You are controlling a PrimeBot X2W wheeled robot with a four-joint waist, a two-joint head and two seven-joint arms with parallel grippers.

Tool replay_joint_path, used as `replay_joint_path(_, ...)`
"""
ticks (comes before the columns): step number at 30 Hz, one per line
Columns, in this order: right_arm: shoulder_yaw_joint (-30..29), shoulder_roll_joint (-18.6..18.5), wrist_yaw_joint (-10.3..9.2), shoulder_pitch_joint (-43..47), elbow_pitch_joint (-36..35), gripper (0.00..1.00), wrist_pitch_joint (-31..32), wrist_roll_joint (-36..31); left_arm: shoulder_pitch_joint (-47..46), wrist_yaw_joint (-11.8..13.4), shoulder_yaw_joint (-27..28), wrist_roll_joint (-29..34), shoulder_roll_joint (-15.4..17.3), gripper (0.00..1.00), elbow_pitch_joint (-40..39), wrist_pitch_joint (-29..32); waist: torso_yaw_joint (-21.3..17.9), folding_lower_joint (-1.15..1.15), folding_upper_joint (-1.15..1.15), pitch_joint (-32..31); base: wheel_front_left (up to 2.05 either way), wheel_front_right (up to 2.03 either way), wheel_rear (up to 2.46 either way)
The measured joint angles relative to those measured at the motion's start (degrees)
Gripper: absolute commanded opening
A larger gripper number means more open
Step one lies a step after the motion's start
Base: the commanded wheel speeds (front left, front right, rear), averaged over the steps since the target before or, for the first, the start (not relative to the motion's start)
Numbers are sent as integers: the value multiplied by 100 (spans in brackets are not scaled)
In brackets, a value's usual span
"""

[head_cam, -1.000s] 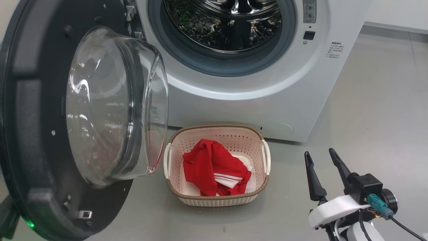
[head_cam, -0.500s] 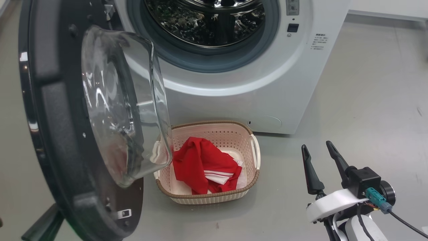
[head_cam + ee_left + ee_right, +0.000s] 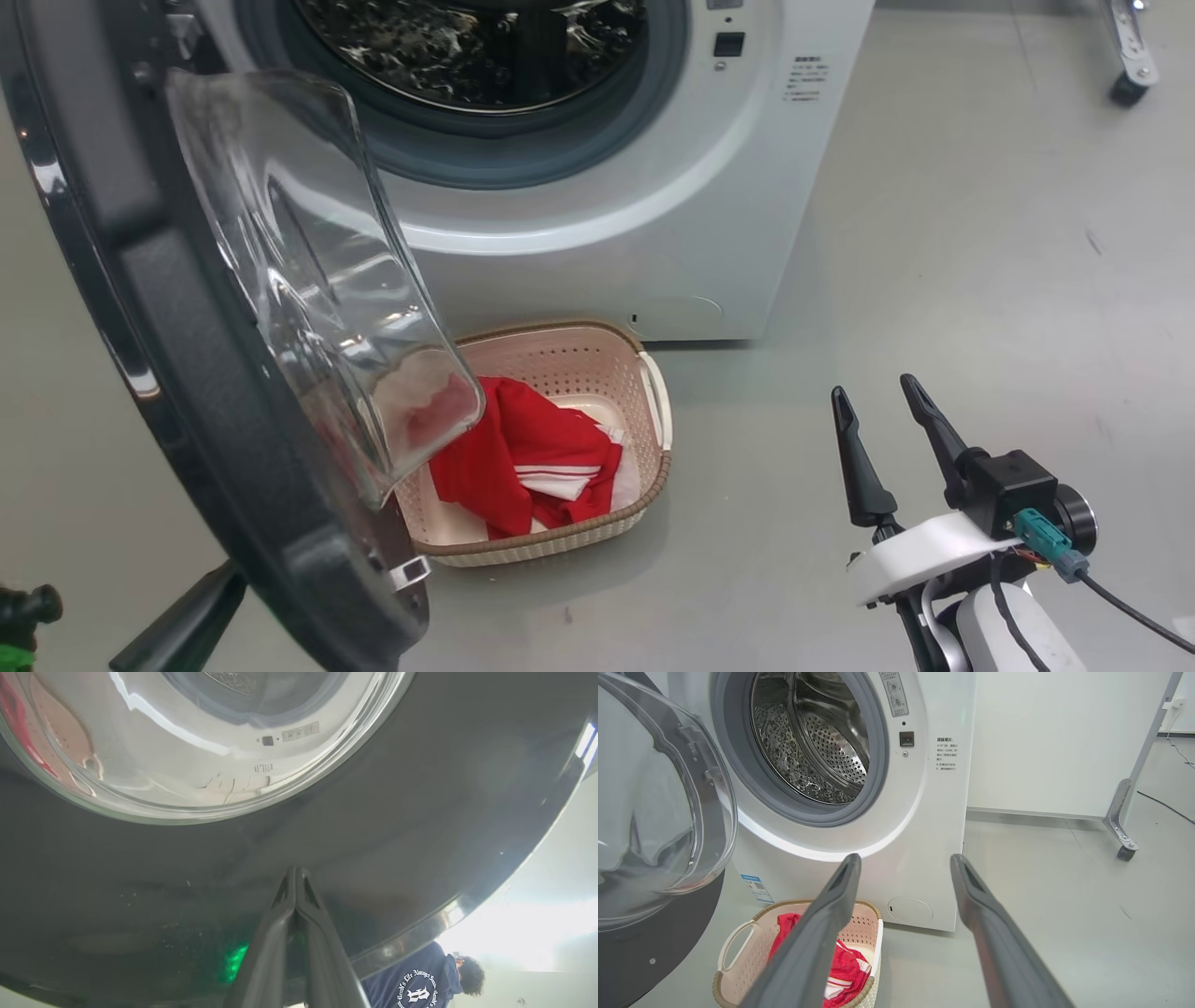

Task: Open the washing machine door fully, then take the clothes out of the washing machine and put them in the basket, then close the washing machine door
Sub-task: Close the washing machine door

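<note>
While the door [image 3: 168, 308] stands swung out from the washer [image 3: 579, 243], its glass bowl overlaps the left side of the basket [image 3: 560, 359] in the head view. Basket sits on the floor just before the washer, with the clothes [image 3: 523, 448] heaped inside. Left gripper [image 3: 296, 875]: fingers pressed together, tips at the door's black outer rim; contact not confirmed. Right gripper [image 3: 873, 387]: fingers apart, holding nothing, above the floor right of the basket.
</note>
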Motion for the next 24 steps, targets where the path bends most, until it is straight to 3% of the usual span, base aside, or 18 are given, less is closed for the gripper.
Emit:
replay_joint_path(10, 113, -1, -9, -238, -135, 100, 0, 105, -106, -1, -199, 42, 9, 0, -294, 199, -539, 0, 0, 319, 0, 0, 0)
replay_joint_path(24, 297, -5, -80, -579, -337, 100, 0, 413, -1120, 33, -431, 287, 207, 0, -308, 279, -1316, 0, 0, 934, 0, 0, 0)
